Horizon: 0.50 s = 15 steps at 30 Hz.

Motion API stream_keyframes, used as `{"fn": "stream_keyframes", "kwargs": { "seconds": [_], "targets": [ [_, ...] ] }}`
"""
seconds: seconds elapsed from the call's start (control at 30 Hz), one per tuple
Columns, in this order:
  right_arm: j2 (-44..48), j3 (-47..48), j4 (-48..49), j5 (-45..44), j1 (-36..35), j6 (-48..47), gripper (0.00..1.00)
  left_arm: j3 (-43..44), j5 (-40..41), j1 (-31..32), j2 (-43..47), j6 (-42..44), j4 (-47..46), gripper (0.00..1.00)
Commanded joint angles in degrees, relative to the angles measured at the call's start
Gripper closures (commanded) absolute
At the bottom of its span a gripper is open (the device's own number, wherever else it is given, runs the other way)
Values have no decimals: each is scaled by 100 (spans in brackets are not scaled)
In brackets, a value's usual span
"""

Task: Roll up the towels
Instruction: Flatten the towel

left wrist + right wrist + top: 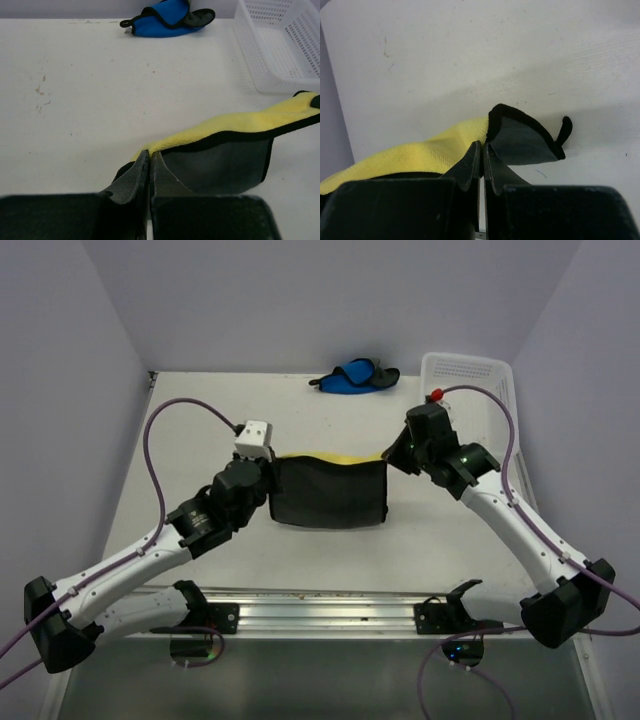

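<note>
closest to each wrist camera are that arm's own dark fingers, pressed together with hardly a gap. the left pincer (150, 160) is clamped on the left corner of the yellow towel (240, 125), whose black edging meets the fingertips, and the cloth runs away to the right with its yellow face on top and its grey underside turned toward the lens. the right pincer (482, 150) is likewise pinched on the towel's opposite corner, where the black-edged grey flap curls over and the small corner loop (565, 130) sticks up just beside it, yellow pile spreading to the left. from the overhead view the towel is stretched between the two pincers near the middle of the white surface (200, 400), showing mostly as a dark grey rectangle with a thin yellow strip along its far edge; both held corners are on that far edge, and the near edge lies toward the arm bases. whether the lower part rests flat on the surface or hangs a little above it, i cannot tell. the blue towel (352, 377) lies bunched in a loose heap at the far edge of the surface, well apart from both arms, with dark edging showing. the white perforated basket (470, 370) stands at the far right corner, beyond the right arm, near the blue towel but not touching it.
</note>
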State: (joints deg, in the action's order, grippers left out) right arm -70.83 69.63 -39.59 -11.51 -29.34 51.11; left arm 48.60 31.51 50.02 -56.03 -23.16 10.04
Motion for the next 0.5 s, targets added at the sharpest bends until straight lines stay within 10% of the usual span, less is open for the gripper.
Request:
{"fn": "stream_keyframes", "kwargs": {
  "seconds": [0.0,0.47],
  "targets": [
    [183,464,216,237,-19,-487,100,422,-267,-106,127,294,-688,100],
    [2213,-327,-1076,922,-28,-330,100,-456,-2367,-115,1953,-443,137,100]
  ]
}}
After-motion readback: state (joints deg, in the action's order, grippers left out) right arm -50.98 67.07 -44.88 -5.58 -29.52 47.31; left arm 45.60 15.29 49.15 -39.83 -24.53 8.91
